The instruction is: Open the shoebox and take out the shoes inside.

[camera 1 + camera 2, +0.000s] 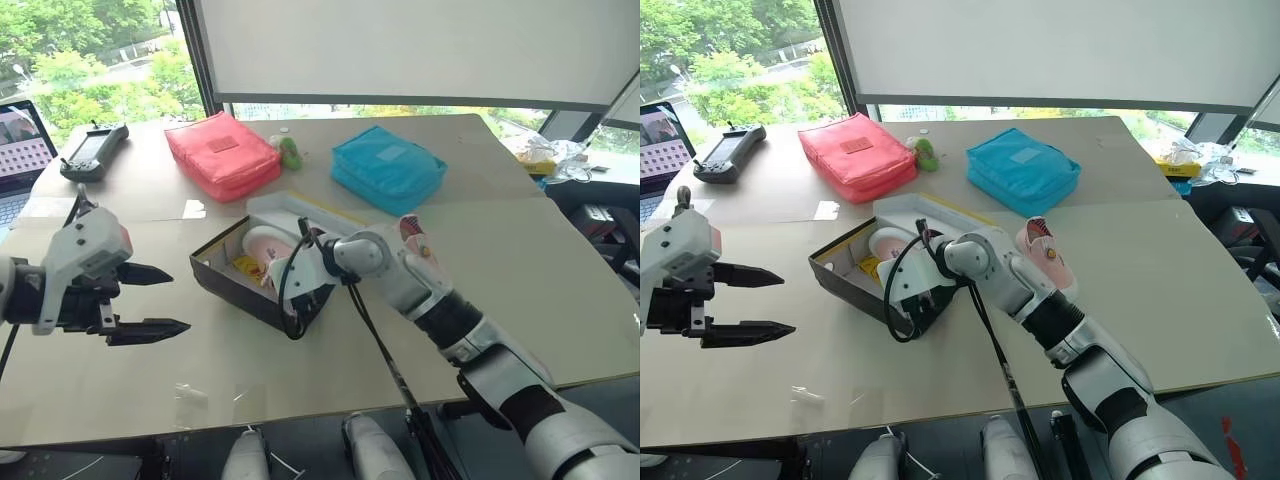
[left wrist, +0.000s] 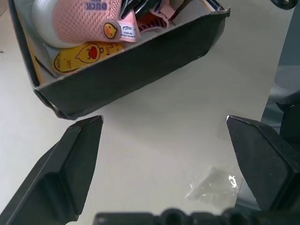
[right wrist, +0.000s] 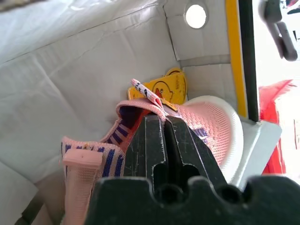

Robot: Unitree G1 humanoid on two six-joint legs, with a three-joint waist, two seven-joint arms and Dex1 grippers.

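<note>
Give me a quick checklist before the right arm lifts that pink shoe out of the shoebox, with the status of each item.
1. Shoebox open: ok.
2. Right gripper shut on the pink shoe at its collar: ok.
3. Grip deep enough to hold: cannot tell.
4. Left gripper open and apart from the box: ok.
5. Other shoe already out, lying on the table beside the right arm: ok.
6. Box braced against lifting with the shoe: not ok, nothing holds it.

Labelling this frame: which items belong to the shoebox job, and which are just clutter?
Job:
- shoebox, open
- pink shoe in box, pinched by right end effector
- second pink shoe, on table beside box

Clutter:
- red pouch
- blue pouch
- handheld controller
- laptop
</note>
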